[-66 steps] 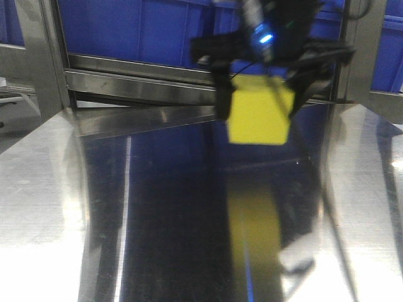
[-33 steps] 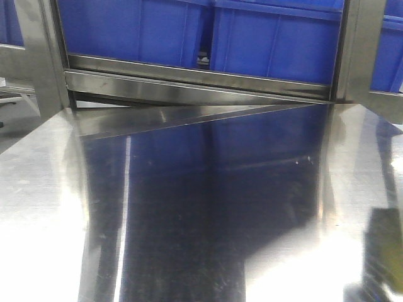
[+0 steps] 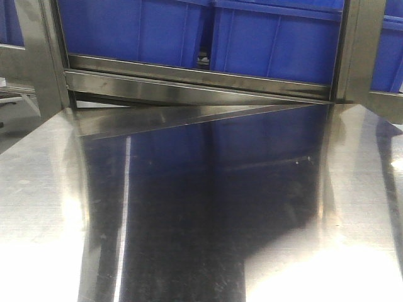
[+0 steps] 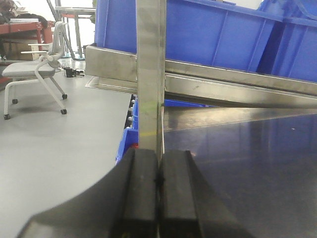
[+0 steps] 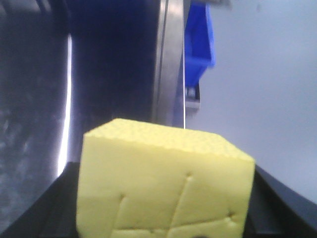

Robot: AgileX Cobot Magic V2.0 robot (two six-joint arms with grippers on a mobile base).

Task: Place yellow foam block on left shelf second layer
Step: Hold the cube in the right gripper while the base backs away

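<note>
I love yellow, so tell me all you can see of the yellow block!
The block is pale yellow foam, box-shaped with rounded edges. Its top looks smooth; its front face has a few creases. It fills the lower middle of the right wrist view, held by the right gripper, a dark finger against each side. The front view does not show it.

In the front view the polished steel tabletop [image 3: 38, 207] mirrors the blue plastic crates [image 3: 138, 28] at the top as a dark patch in the centre; white glare burns out the lower corners, and a thin bright streak runs down left of centre. The left wrist view is evenly bright, its black fingers [image 4: 141, 198] near-featureless at the bottom. The right wrist view is soft throughout: the cube-shaped yellow foam block [image 5: 163, 188] is well lit, the background blurred.
</note>
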